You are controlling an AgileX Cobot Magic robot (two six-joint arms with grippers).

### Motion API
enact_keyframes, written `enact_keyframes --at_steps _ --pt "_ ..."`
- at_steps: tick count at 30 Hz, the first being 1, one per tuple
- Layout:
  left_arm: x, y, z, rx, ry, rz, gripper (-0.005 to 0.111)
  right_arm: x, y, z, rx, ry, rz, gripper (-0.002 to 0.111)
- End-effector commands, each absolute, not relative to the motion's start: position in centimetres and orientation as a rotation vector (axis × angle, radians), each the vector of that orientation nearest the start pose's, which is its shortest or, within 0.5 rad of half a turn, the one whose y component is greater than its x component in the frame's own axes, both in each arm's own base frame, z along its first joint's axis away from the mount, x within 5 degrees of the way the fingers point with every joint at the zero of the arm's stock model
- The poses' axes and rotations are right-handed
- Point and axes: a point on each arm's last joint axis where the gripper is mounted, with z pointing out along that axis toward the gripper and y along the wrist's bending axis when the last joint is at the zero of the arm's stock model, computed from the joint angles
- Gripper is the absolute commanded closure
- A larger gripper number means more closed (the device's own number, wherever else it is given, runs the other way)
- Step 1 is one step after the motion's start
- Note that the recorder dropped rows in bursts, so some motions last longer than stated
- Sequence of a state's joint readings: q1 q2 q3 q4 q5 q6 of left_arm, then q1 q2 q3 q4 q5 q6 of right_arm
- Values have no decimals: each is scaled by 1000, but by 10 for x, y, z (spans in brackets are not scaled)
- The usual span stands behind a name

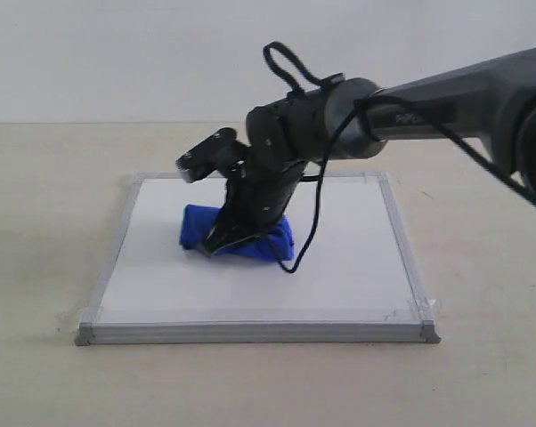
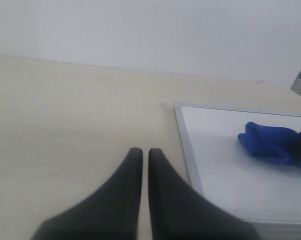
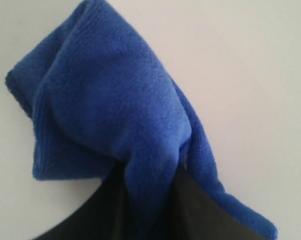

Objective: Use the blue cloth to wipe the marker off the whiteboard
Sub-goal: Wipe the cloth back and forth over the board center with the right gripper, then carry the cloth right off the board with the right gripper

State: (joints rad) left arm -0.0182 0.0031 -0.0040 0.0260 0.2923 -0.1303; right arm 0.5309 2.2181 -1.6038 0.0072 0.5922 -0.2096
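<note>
The whiteboard (image 1: 357, 267) lies flat on the table, silver-framed with grey corner caps. On its middle rests the blue cloth (image 1: 195, 227), a wrinkled bundle. My right gripper (image 1: 237, 238) presses down on it, shut on a fold of the cloth (image 3: 105, 100) that runs up between its dark fingers (image 3: 205, 210). No marker lines show on the bare board; the cloth and arm hide part of the surface. My left gripper (image 2: 145, 152) is shut and holds nothing. It hovers over the table just off the board's corner (image 2: 176, 106), with the cloth (image 2: 268, 142) visible farther off.
The beige table (image 1: 36, 222) surrounds the board on all sides. A black cable (image 1: 314, 213) hangs from the right arm down to the board beside the cloth. A pale wall stands behind.
</note>
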Motion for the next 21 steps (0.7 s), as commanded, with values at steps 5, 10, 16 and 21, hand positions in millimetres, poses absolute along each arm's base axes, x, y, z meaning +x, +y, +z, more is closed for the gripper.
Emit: enact_keyframes --at_steps 5,10,16,21 --pt "54 -1 186 -81 1778 -89 102 408 160 181 -574 2519 87 108" --pt "54 -1 186 -81 1778 -89 102 403 105 197 -190 2527 119 108" --pt "54 -1 186 -81 1778 -89 102 394 62 187 115 2628 36 108" --pt "54 -1 186 -81 1778 -89 102 391 52 185 255 2651 -78 108"
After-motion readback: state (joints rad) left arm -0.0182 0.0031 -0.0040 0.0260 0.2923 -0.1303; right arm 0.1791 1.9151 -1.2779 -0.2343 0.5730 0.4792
